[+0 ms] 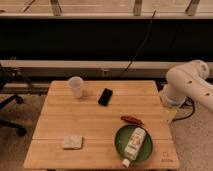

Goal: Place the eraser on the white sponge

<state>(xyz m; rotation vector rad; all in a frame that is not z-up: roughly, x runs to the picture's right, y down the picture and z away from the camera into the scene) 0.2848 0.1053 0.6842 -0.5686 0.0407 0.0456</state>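
The eraser [105, 96], a small flat black block, lies on the wooden table [60, 120] near its far middle, right of the translucent white cup [76, 86]. The white sponge [72, 142], a flat beige pad, lies near the table's front left. The white arm [187, 85] shows at the right edge, beside the table. The gripper itself is in view at the arm's lower end.
A green plate [120, 145] at the front right holds a white bottle [134, 145] lying on its side. A thin red-brown item [132, 119] lies just behind the plate. A black office chair [7, 107] stands at the left. A black cable [140, 47] hangs behind the table.
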